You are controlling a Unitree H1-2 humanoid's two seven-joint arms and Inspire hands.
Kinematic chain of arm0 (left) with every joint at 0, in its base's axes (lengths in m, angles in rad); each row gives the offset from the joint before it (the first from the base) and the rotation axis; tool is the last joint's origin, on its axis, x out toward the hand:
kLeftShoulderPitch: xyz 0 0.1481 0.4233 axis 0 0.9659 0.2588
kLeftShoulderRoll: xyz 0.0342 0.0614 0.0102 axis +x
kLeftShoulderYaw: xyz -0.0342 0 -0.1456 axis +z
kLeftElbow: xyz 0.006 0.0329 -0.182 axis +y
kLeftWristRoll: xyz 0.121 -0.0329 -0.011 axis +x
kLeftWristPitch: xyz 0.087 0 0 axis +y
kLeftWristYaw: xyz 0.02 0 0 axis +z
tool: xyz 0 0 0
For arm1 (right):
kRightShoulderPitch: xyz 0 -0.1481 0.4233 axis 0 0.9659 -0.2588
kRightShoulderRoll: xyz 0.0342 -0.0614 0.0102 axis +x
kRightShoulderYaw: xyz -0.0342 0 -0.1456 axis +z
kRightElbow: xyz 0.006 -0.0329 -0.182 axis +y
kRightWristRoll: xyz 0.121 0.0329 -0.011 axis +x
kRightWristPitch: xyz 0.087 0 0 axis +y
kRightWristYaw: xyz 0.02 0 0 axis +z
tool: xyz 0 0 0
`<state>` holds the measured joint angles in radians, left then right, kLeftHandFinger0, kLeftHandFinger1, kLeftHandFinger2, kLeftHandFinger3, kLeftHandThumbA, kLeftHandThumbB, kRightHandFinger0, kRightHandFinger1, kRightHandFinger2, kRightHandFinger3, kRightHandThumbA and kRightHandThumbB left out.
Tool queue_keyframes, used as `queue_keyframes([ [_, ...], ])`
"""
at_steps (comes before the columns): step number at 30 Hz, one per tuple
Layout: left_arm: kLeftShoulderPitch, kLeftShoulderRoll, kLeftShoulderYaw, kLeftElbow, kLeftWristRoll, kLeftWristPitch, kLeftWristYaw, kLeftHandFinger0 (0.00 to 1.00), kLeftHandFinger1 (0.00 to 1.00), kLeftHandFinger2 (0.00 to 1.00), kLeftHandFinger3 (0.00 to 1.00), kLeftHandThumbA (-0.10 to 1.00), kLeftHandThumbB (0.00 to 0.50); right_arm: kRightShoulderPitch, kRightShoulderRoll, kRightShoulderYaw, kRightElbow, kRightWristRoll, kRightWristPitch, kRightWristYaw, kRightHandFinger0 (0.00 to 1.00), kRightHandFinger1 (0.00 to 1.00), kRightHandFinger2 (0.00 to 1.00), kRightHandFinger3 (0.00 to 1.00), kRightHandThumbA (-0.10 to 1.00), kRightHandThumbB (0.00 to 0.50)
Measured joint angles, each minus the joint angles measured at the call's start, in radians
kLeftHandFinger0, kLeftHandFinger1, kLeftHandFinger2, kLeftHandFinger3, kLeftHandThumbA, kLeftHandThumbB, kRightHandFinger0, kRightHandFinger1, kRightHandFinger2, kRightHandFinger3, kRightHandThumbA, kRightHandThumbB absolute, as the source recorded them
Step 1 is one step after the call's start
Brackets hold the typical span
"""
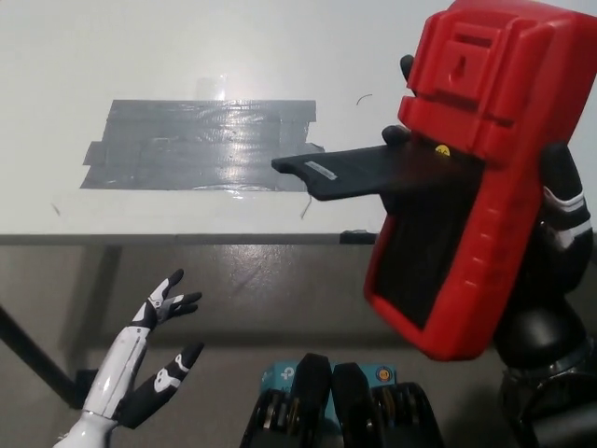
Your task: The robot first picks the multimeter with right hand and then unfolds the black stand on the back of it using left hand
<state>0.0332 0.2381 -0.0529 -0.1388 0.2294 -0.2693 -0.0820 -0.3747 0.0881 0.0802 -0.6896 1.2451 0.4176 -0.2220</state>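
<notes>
My white left hand [154,359] is at the lower left of the frame, fingers spread, holding nothing. Grey tape [201,145] sits on the white table [112,47] above. At the right, my black right hand [560,210] grips the red multimeter [476,177], its black stand [359,173] sticking out leftward.

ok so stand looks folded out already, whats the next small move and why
Probably lower the multimeter back toward the table. The black stand already sticks out sideways from its back, the right hand grips it in the air, and the left hand is open and low at the lower left, clear of it. Nothing seems left to unfold.
</notes>
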Motion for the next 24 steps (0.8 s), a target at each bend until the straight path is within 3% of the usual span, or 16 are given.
queue_keyframes([
  [3,0.0,0.0,0.0,0.0,-0.002,0.0,-0.001,0.88,0.79,0.81,1.0,0.85,0.101,0.0,-0.001,0.0,0.0,0.002,0.0,0.004,0.02,0.51,0.79,0.51,-0.1,0.147],
  [5,0.0,0.0,0.0,0.0,-0.004,0.0,-0.003,0.9,0.8,0.81,1.0,0.85,0.104,0.0,-0.004,0.001,0.0,0.002,0.0,0.008,0.05,0.48,0.73,0.48,-0.1,0.152],
  [6,0.0,0.0,0.0,0.0,-0.005,0.0,-0.006,0.89,0.79,0.81,1.0,0.85,0.109,0.0,-0.006,0.001,0.0,0.001,0.0,0.01,0.15,0.43,0.64,0.44,-0.1,0.158],
  [7,0.0,0.0,0.0,0.0,-0.006,0.0,-0.007,0.88,0.78,0.8,1.0,0.86,0.108,-0.001,-0.008,0.002,0.0,0.0,0.0,0.012,0.39,0.39,0.54,0.39,-0.1,0.181],
  [8,0.0,0.0,0.001,0.0,-0.008,0.0,-0.008,0.87,0.78,0.8,1.0,0.86,0.108,-0.001,-0.014,0.002,0.0,-0.002,0.0,0.014,0.45,0.36,0.5,0.38,-0.1,0.185],
  [9,0.0,0.0,0.001,0.0,-0.009,0.0,-0.008,0.87,0.78,0.79,1.0,0.86,0.111,-0.001,-0.016,0.003,0.0,-0.005,0.0,0.014,0.76,0.26,0.4,0.33,-0.1,0.184],
  [12,-0.001,0.0,0.001,0.0,-0.01,0.0,-0.008,0.9,0.77,0.78,1.0,0.87,0.116,-0.001,-0.024,0.003,0.0,-0.025,0.0,0.012,0.95,0.0,0.2,0.29,-0.1,0.154],
  [14,-0.003,0.0,0.001,0.0,-0.01,0.0,-0.008,0.93,0.77,0.78,1.0,0.87,0.114,-0.001,-0.028,0.005,0.0,-0.046,0.0,0.01,1.0,0.0,0.17,0.32,-0.1,0.124],
  [19,-0.007,0.001,0.003,-0.001,-0.011,0.0,-0.008,0.89,0.77,0.79,1.0,0.84,0.096,-0.003,-0.031,0.008,0.0,-0.072,0.001,0.009,1.0,0.0,0.15,0.37,-0.1,0.114],
  [20,-0.007,0.001,0.004,-0.003,-0.012,0.0,-0.008,0.84,0.82,0.88,1.0,0.85,0.13,-0.003,-0.031,0.008,0.0,-0.079,0.001,0.009,1.0,0.0,0.13,0.38,-0.1,0.114],
  [21,-0.007,0.0,0.006,-0.006,-0.013,0.0,-0.008,0.83,0.83,0.9,1.0,0.86,0.126,-0.003,-0.031,0.008,0.0,-0.081,0.001,0.009,1.0,0.0,0.13,0.39,-0.1,0.11],
  [22,-0.005,-0.002,0.009,-0.017,-0.016,0.0,-0.008,0.89,0.95,1.0,1.0,0.88,0.135,-0.003,-0.031,0.008,0.0,-0.084,0.001,0.009,1.0,0.0,0.13,0.39,-0.1,0.112],
  [24,-0.002,-0.019,0.02,-0.068,-0.022,-0.002,-0.004,1.0,1.0,1.0,1.0,0.92,0.147,-0.003,-0.031,0.008,0.0,-0.085,0.0,0.009,1.0,0.0,0.12,0.41,-0.1,0.11],
])
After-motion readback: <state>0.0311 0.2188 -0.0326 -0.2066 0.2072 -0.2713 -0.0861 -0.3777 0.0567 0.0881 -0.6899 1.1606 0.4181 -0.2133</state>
